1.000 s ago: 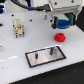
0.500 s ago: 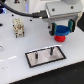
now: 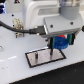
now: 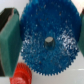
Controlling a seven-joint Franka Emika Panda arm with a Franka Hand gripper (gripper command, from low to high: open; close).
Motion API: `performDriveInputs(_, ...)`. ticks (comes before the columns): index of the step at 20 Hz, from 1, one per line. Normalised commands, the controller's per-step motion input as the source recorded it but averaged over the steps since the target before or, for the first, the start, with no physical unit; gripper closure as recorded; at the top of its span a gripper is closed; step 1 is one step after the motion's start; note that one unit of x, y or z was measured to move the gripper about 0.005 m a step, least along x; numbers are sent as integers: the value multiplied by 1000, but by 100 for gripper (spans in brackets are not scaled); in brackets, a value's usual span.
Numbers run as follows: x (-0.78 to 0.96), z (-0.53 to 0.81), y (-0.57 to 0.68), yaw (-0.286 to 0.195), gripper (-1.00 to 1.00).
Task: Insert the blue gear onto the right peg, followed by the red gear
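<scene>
Bright-blue toothed gear, one only, clamped edge to edge between the claw's two green pads, hub facing the wrist camera. One red toothed gear just beside it. Seen from outside, blue disc held above the black-rimmed grey plate on the white surface, arm housing hiding much.

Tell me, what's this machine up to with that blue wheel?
The robot arm's gripper is holding the blue gear between its fingers, above a grey plate with a thin upright peg. The gear looks close to the peg, but I cannot tell whether it is on it yet. The red gear shows beside the blue one.
</scene>
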Motion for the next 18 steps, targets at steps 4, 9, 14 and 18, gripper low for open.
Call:
performDriveInputs(4, 223, -97, -112, 0, 100)
performDriveInputs(9, 60, -72, -111, 0, 100)
performDriveInputs(14, 28, 154, -18, 0, 100)
performDriveInputs(18, 21, 173, -47, 0, 100)
